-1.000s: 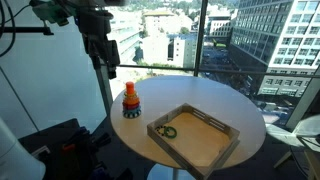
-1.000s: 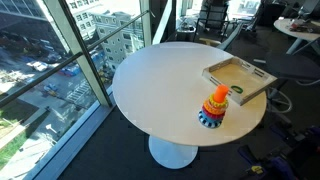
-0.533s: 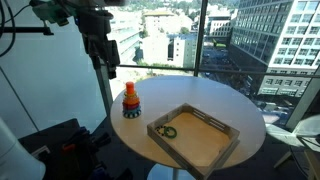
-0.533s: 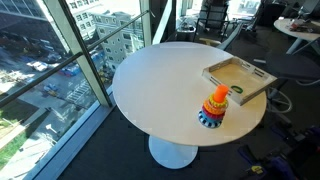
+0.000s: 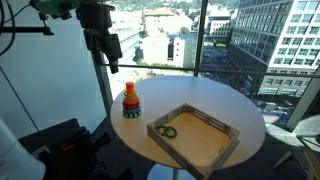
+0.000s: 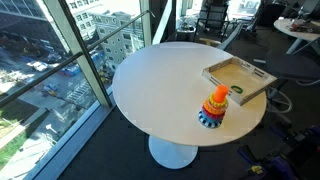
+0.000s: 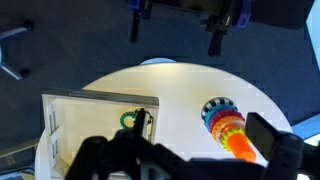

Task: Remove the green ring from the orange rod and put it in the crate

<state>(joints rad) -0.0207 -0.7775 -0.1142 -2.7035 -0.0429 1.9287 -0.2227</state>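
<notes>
The orange rod [image 5: 130, 93] stands upright near the round table's edge, with coloured rings stacked on its lower part; it also shows in an exterior view [image 6: 217, 101] and in the wrist view [image 7: 236, 136]. The light-wood crate [image 5: 214, 147] lies beside it, seen too in an exterior view [image 6: 252, 72] and the wrist view [image 7: 80, 125]. The green ring [image 5: 168, 131] lies flat in a corner of the crate [image 7: 130, 121]. My gripper [image 5: 110, 60] hangs high above the table, open and empty, its fingers wide apart in the wrist view [image 7: 185, 150].
The white round table [image 6: 160, 80] stands next to floor-to-ceiling windows [image 6: 60, 60]. Black equipment [image 5: 55, 145] sits beside the table below the arm. Office chairs and another table [image 6: 300, 30] are in the background.
The arm has shifted slightly up and sideways. The ring, rod and crate have not moved.
</notes>
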